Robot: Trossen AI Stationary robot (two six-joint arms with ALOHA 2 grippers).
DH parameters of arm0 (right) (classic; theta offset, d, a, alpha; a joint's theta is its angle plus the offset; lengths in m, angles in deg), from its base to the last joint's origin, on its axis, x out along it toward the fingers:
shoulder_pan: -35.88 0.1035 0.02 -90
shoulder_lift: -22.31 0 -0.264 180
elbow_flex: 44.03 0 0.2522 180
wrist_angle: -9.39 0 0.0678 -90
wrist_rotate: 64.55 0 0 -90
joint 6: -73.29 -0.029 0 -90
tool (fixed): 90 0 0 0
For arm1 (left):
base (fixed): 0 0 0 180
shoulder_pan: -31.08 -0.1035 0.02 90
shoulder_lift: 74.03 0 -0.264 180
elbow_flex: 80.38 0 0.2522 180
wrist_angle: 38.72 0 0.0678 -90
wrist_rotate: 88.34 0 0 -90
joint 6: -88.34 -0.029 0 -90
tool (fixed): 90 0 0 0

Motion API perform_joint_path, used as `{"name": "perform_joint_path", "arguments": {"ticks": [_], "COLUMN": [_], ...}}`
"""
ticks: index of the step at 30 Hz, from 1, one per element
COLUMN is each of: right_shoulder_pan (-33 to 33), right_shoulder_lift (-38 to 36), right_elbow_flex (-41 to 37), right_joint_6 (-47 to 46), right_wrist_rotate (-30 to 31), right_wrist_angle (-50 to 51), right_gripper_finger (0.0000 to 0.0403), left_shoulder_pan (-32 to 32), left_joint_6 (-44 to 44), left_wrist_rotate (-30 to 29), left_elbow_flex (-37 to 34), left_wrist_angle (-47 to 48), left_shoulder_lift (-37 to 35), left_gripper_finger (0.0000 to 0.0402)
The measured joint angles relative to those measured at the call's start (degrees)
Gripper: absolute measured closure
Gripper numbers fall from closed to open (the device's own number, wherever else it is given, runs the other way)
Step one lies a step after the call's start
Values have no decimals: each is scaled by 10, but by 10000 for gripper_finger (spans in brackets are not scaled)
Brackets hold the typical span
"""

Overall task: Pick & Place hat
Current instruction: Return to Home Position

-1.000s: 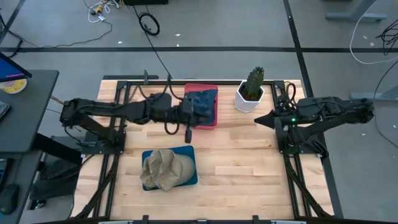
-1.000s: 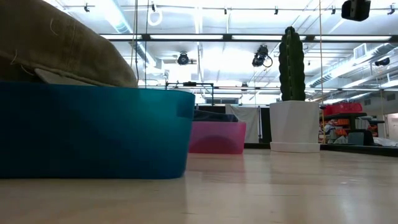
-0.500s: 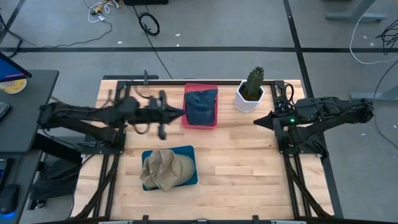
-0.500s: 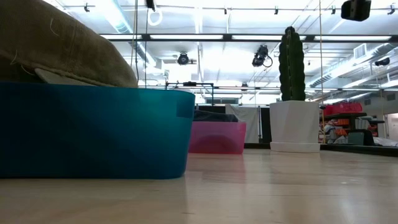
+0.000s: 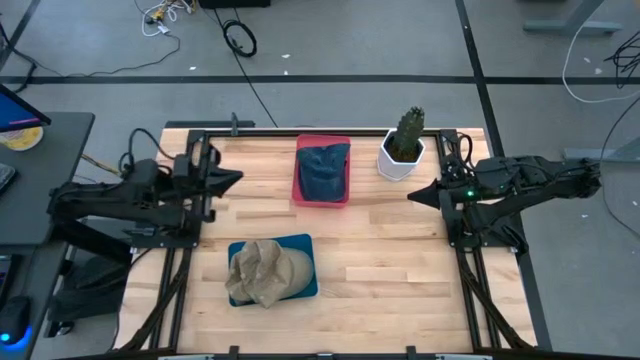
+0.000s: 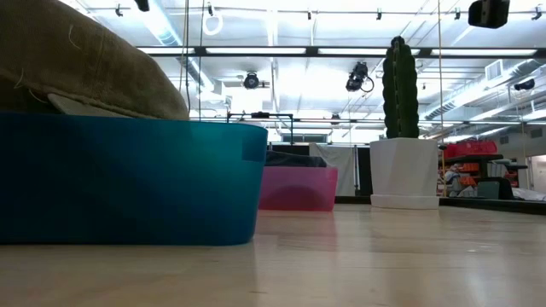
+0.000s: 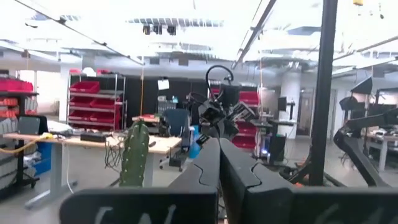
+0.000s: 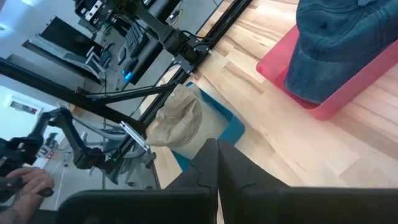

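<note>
A blue denim hat [image 5: 324,168] lies in a pink bin [image 5: 301,192] at the table's far middle. A tan hat [image 5: 264,273] rests on top of a blue bin [image 5: 308,285] near the front; the low view shows the tan hat [image 6: 77,64] bulging above the blue bin's wall [image 6: 128,179]. My left gripper [image 5: 236,177] is shut and hovers over the table's left edge, well left of the pink bin. My right gripper [image 5: 414,193] is shut and waits at the right edge, below the cactus pot.
A cactus in a white pot [image 5: 402,150] stands at the far right, next to the pink bin. Dark arm frames [image 5: 190,215] run along both table sides. Bare wood [image 5: 385,260] lies between the bins and the right arm.
My left arm has drawn back from the pink bin toward the table's left edge and now sits over the left frame. The denim hat stays in the pink bin. The tan hat and blue bin have kept still.
</note>
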Motion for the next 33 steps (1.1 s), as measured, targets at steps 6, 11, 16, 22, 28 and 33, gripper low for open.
{"name": "perform_joint_path", "arguments": {"ticks": [6,11,16,22,28,33], "right_shoulder_pan": [0,0,0,0,0,0], "right_shoulder_lift": [0,0,0,0,1,4], "right_elbow_flex": [0,0,0,0,0,0], "right_joint_6": [-12,-26,-40,-51,-51,-52], "right_wrist_rotate": [0,1,2,7,9,21], "right_wrist_angle": [-1,-1,-1,-1,-1,0], "right_gripper_finger": [400,396,400,399,401,401], "left_shoulder_pan": [0,0,0,0,0,0], "left_joint_6": [-2,12,23,22,22,14], "left_wrist_rotate": [-1,-4,-4,-4,-4,-4], "left_elbow_flex": [-42,-93,-139,-178,-209,-208], "left_wrist_angle": [36,44,44,43,38,59], "left_shoulder_lift": [-87,-153,-212,-269,-300,-299], "left_gripper_finger": [399,399,399,399,399,399]}}
